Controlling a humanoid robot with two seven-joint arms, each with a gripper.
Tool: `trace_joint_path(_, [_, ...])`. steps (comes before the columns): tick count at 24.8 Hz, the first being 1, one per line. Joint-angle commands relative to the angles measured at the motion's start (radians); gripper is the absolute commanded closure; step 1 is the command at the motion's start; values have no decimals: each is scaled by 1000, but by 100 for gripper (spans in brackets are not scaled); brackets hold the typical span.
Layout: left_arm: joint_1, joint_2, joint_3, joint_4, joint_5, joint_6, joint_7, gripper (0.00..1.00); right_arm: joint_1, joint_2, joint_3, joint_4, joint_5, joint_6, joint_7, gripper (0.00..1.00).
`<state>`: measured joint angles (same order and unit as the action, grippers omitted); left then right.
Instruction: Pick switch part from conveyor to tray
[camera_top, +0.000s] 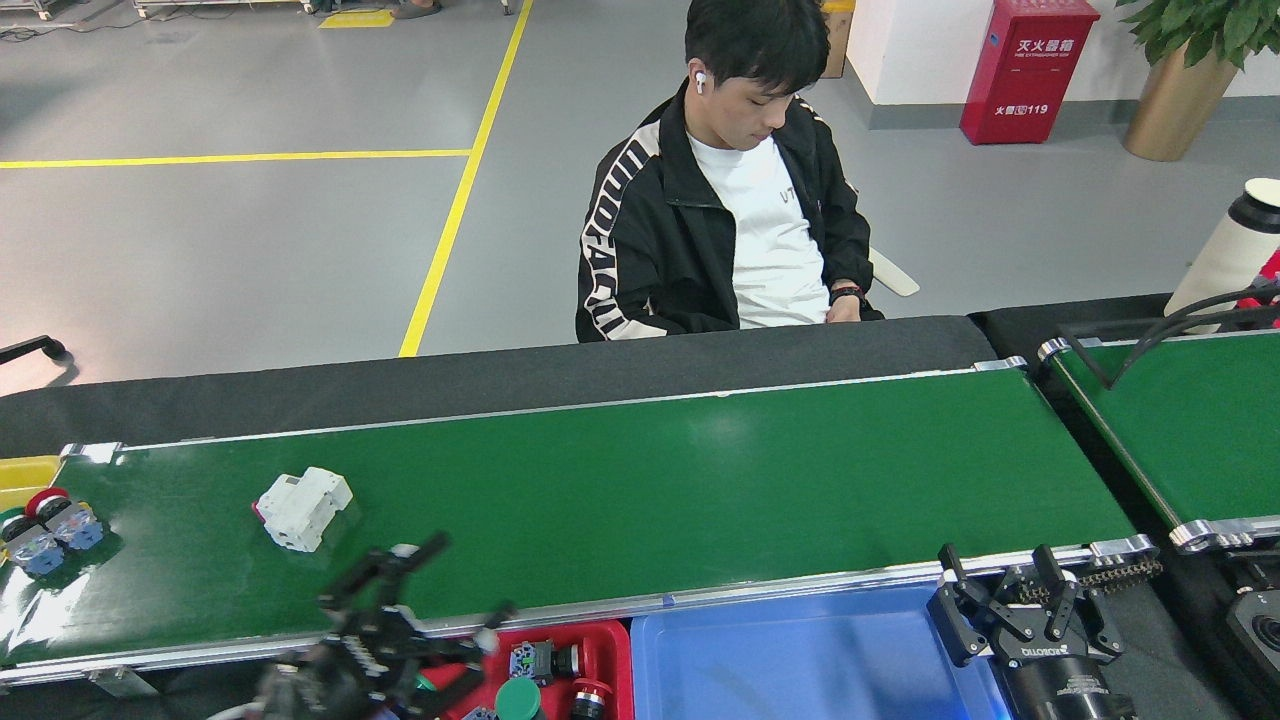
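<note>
Reaching due from left pincer (430, 585), blurred, fingers spread, empty, at conveyor (620, 490) near rail. White circuit breaker (304, 508) lies on belt toward left end, just up-left of it, long axis slanted across belt. Right pincer (1005, 590) spread, empty, well apart at right end by blue tray (800, 660). Breaker: hard moulded plastic, blocky, ridged; belt glossy, slick. Red tray (600, 640) holds pushbuttons.
</note>
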<state>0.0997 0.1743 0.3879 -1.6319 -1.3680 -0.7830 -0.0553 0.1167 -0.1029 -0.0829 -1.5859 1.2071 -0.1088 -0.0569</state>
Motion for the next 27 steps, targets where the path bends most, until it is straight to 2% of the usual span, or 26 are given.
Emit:
trace_joint_path(1, [18,1,126,20,3,-2,-8,1,-11,-4,-3,-14,-1,-3,-8,0])
trace_joint_path(4, [104,-6,224,18,-8,-2,-23,2,-11,-4,-3,-14,-1,-3,-8,0])
trace_joint_path(5, [135,-7,224,15,-10,44,-26,2,-11,-4,-3,-14,-1,-3,-8,0])
trace_joint_path(7, [190,-7,221,3,-11,234,-51,2,-15,-3,-3,-13,-1,-3,-8,0])
trace_joint_path(11, [218,-75,206,-31,-17,424,-101,3,-19,-3,-3,-13,-1,-3,-6,0])
trace_joint_path(15, [207,-76,204,-34,-17,447,-101,3,-19,-3,-3,-13,-3,-5,-6,0])
trace_joint_path(18, [112,-75,195,-17,-29,456,-103,2,-19,-3,-3,-11,-1,-5,-8,0])
trace_joint_path(23, [-138,-47,135,210,-125,455,-97,2,-19,-4,-6,-9,-5,-3,-11,0])
trace_joint_path(27, [-193,16,112,349,-128,468,-61,2,-19,-4,-8,-6,-5,-3,-12,0])
